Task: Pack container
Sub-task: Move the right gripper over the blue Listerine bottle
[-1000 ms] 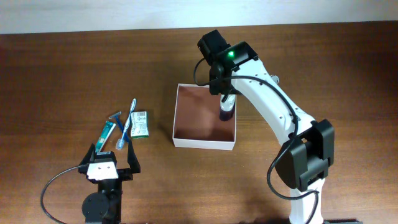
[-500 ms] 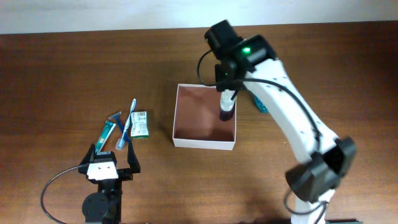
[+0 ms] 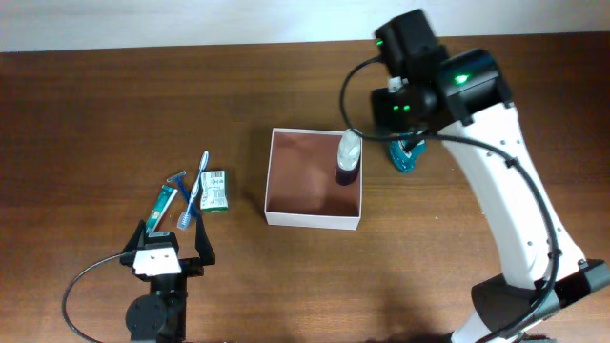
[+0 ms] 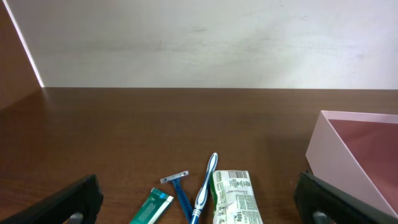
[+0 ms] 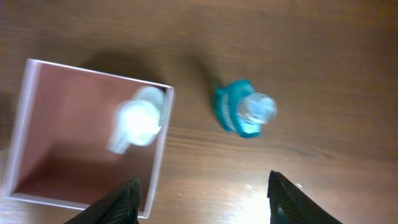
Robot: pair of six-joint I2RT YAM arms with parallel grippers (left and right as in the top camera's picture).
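My right gripper, half open and empty, hovers above the teal bottle just right of the container on the counter; a skewed descent could knock it aside, or clip the capped bottle upright in the container's far right corner.

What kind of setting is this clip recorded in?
Probably a robot test bench: a bare wooden table, a plain pale wall, and a toothbrush and razor laid out near a white-walled container.

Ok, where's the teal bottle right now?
The teal bottle sits on the table outside the container, just past its far right corner in the overhead view. Its nearest neighbour is the white-capped bottle inside that corner.
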